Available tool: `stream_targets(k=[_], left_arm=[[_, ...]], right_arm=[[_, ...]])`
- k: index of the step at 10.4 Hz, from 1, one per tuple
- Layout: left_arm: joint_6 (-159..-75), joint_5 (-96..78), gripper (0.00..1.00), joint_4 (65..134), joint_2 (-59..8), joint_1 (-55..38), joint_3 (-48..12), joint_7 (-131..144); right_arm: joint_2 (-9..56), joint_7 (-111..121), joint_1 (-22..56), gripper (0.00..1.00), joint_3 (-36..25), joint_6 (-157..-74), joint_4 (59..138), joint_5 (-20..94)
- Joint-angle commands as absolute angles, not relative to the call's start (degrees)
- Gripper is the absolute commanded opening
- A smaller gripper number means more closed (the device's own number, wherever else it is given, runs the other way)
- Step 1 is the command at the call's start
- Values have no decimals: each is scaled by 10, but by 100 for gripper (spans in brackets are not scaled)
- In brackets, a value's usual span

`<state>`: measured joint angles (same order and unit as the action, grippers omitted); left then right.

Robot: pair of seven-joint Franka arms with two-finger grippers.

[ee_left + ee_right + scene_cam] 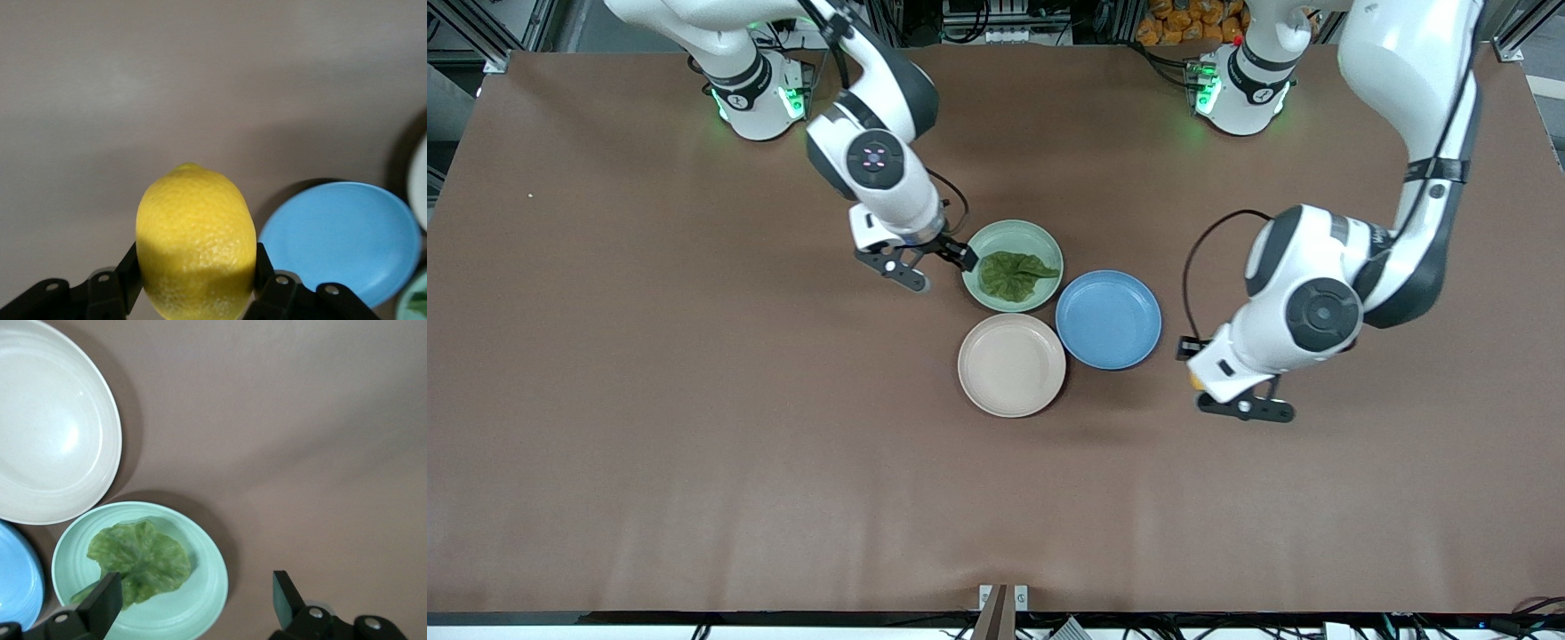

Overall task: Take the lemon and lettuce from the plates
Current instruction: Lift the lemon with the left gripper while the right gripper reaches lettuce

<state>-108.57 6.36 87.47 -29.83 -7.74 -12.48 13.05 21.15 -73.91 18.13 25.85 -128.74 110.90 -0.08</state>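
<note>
- Brown matte table (694, 444) fills the workspace; both arm bases stand along its farther edge.
- Left gripper (1245, 404): up in the air over bare table, toward the left arm's end and clear of the plates. Its fingers (130, 270) are closed against the two sides of the lemon (195, 243), which sits between them with its pointed end outward (only a sliver of yellow shows in the front view).
- Right gripper (934, 267): at the rim of the mint green plate (996, 233), on the side toward the right arm's end. Its jaws stand wide apart and hold nothing; one finger (103, 603) is over the plate's edge just beside the lettuce, the other over bare table.
- Lettuce (1016, 274): lying flat in the mint green plate, stem tip toward the blue plate.
- Beige plate (1012, 365): nothing on it, nearer the front camera than the mint green plate and just beside it.
- Blue plate (1109, 319): nothing on it, beside both others, toward the left arm's end.
</note>
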Motion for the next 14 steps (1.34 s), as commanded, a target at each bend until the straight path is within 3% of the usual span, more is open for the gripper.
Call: stream_targets(k=[1, 5, 7, 11, 13, 14], left_arm=[[-1078, 88, 10, 888, -309, -41, -129, 127], [-1120, 134, 9, 907, -349, 19, -131, 124], [-1128, 134, 1, 928, -355, 32, -131, 125], [-1191, 138, 3, 933, -393, 46, -129, 125], [-1192, 153, 13, 933, -395, 47, -129, 126], [-1193, 165, 31, 931, -397, 48, -129, 126]], right_arm=[[293, -843, 213, 100, 260, -1331, 1076, -78], [370, -918, 261, 100, 259, -1339, 1023, -121], [387, -929, 275, 100, 258, -1342, 1011, -123], [422, -953, 293, 100, 255, -1370, 989, -140], [432, -954, 300, 100, 251, -1370, 981, -148], [436, -954, 301, 100, 250, -1372, 979, -150]])
